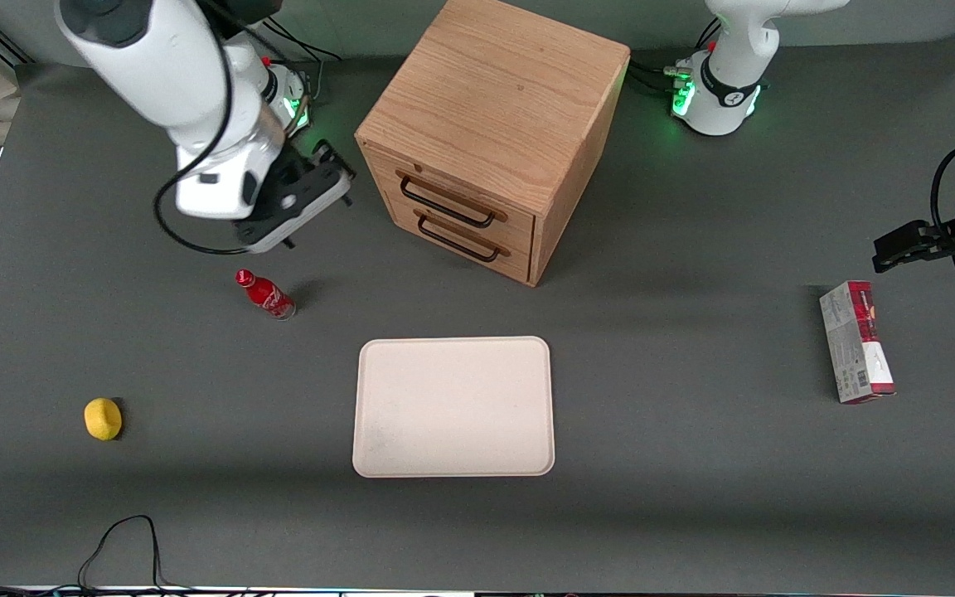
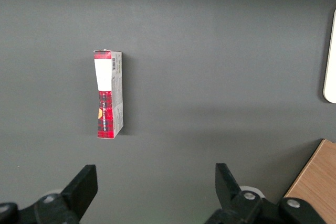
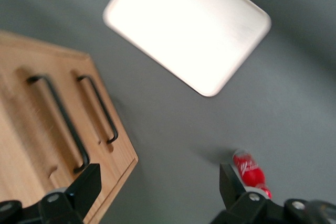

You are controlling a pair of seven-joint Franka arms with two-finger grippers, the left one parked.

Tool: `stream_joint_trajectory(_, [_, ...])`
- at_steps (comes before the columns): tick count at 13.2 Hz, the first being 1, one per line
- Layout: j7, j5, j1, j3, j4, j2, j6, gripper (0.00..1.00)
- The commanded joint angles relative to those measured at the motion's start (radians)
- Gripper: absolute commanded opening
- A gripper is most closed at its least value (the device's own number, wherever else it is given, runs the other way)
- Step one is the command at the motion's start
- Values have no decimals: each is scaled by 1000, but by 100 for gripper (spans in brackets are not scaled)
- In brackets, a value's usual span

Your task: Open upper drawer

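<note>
Upper drawer [image 1: 453, 196] is shut, its front flush with the oak cabinet [image 1: 498, 108], same as the lower drawer [image 1: 461, 238] right under it. Both have thin black bar handles, and the upper handle [image 1: 446, 204] has nothing touching it. The cabinet stands on the dark grey desk [image 1: 693, 464], farther from the front camera than the tray, with its drawer fronts turned partly toward the working arm's end.

The gripper [image 1: 312, 195] hangs in the air off to the side of the drawer fronts, toward the working arm's end of the desk, clearly apart from the cabinet. The wrist camera shows its two black fingers [image 3: 84, 184] spread wide apart with nothing between them, and both handles [image 3: 60, 121] show up there too, a bit blurry.

Other stuff on the desk: a small red bottle [image 1: 265, 295] standing upright just nearer the camera than the gripper, a yellow lemon-looking thing [image 1: 103, 418] further toward the working arm's end and nearer the camera, and a cream tray [image 1: 378, 448] sitting flat in the middle, nearer the camera than the cabinet. A red and grey carton [image 1: 855, 342] lies well off toward the parked arm's end; from that arm's wrist camera the carton [image 2: 108, 94] shows flat on the desk.
</note>
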Motion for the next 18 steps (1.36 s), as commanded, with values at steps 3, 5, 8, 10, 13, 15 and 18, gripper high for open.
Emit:
stream_joint_trajectory(3, [-139, 177, -3, 64, 34, 125, -55, 100])
stream_joint_trajectory(5, [-143, 185, 4, 96, 29, 181, -55, 100])
stream_joint_trajectory(8, [-144, 174, 26, 104, 27, 256, -20, 100])
stream_joint_trajectory(10, [-143, 171, 45, 110, 0, 273, 34, 100])
stream_joint_trajectory(13, [-143, 157, 48, 118, -49, 287, 106, 100])
stream_joint_trajectory(15, [-141, 114, 48, 129, -57, 312, 121, 100])
stream_joint_trajectory(18, [-143, 106, 54, 129, -81, 321, 150, 100])
